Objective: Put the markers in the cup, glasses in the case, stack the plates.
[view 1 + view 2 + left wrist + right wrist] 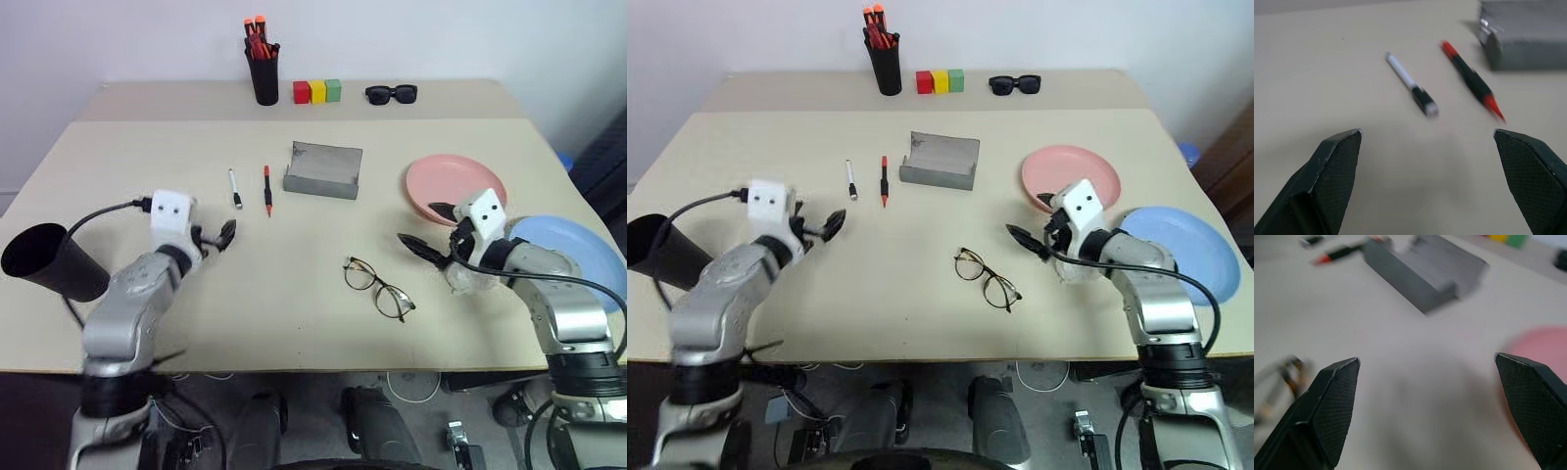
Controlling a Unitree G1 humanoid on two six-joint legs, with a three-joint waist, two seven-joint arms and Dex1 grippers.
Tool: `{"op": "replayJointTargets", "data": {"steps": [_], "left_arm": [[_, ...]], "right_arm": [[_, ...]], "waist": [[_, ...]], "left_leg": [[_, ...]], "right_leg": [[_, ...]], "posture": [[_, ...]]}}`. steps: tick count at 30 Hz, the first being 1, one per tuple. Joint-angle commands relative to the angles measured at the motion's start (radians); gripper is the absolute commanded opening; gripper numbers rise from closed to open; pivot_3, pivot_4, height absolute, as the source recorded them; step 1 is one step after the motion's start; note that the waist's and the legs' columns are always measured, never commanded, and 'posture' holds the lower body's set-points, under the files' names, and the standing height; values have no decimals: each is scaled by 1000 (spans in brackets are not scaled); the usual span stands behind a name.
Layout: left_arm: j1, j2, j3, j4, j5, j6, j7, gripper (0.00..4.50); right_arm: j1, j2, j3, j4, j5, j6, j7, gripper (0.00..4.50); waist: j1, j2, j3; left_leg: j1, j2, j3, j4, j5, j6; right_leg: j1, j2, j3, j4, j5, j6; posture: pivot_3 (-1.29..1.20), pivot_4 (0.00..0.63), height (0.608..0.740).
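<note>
Nothing done yet. Both grippers empty, fingers spread wide: left gripper [217, 236] hangs over bare table short of the markers, right gripper [428, 231] between the glasses [379, 287] and the pink plate [455, 186].

Where things sit: white marker [235, 188] and red marker [266, 190] lie side by side, apart, mid-table, just left of the case [323, 170]. Cup [51, 260] is at the near-left edge and stands upright, mouth up. Blue plate [566, 257] partly hidden behind my right arm, close to the right edge.

Risks as I see them:
- Cup: any nudge from my left elbow or cable could send it off the table.
- Markers are thin and round; a flat pinch may roll them.
- Glasses: wire frame, easy to bend or snag.
- Blue plate: sliding it risks pushing it off the right edge.
- Decoys at back: pen holder [264, 69], sunglasses [391, 94].

Room: centre is open, plenty to work in.
</note>
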Motion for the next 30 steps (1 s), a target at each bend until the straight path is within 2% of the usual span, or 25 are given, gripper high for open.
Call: {"op": "replayJointTargets", "data": {"steps": [1, 6, 10, 17, 20, 26, 27, 30], "left_arm": [[-204, -34, 14, 171, 42, 110, 106, 4444], [-512, -78, 54, 638, 114, 117, 261, 4444], [-690, -96, 73, 1005, 129, 19, 310, 4444], [-817, -103, 77, 1322, 133, -133, 304, 4444], [-845, -99, 102, 1383, 122, -154, 332, 3577], [-846, -89, 158, 1405, 92, -197, 384, 492], [-829, -92, 172, 1369, 83, -273, 385, 34], [-753, -92, 114, 1194, 161, -509, 426, 34]], "right_arm": [[-32, 23, 17, -112, 26, 26, -20, 4500], [-13, 97, 96, -222, 43, 82, -50, 4500], [20, 169, 188, -301, 39, 120, -87, 4500], [93, 216, 237, -387, 40, 168, -145, 4500], [103, 218, 233, -391, 40, 175, -157, 4500], [89, 214, 232, -358, 37, 166, -151, 4500], [87, 216, 232, -351, 41, 166, -148, 4500], [88, 229, 238, -329, 57, 160, -132, 4500]], "waist": [[1, 0, 0], [-5, -1, 0], [-6, -2, 1], [0, -3, 1], [-1, -3, 1], [-3, -3, 1], [-3, -3, 1], [-4, -3, 1]], "left_leg": [[0, 0, 0, 0, 0, 0], [-1, -1, -2, 0, 0, 0], [0, -1, -1, -3, 0, 0], [-1, -3, -2, -4, 0, -1], [-1, -3, -2, -3, 1, -2], [-1, -3, -2, -4, 1, -2], [-1, -3, -2, -4, 1, -2], [-1, -2, -2, -4, 1, -3]], "right_leg": [[0, 0, 0, 0, 0, 0], [0, 0, -1, 0, 0, 2], [-1, -1, -1, 0, 0, 2], [-2, -2, -2, 0, 0, 3], [-2, -2, -2, 0, 0, 3], [-2, -2, -2, 0, 0, 3], [-2, -2, -2, 0, 0, 3], [-2, -2, -2, 0, 0, 3]], "posture": [[0, 150, 740], [0, 150, 740], [0, 150, 740], [0, 150, 740], [0, 150, 740], [0, 150, 740], [0, 150, 740], [0, 150, 740]]}}
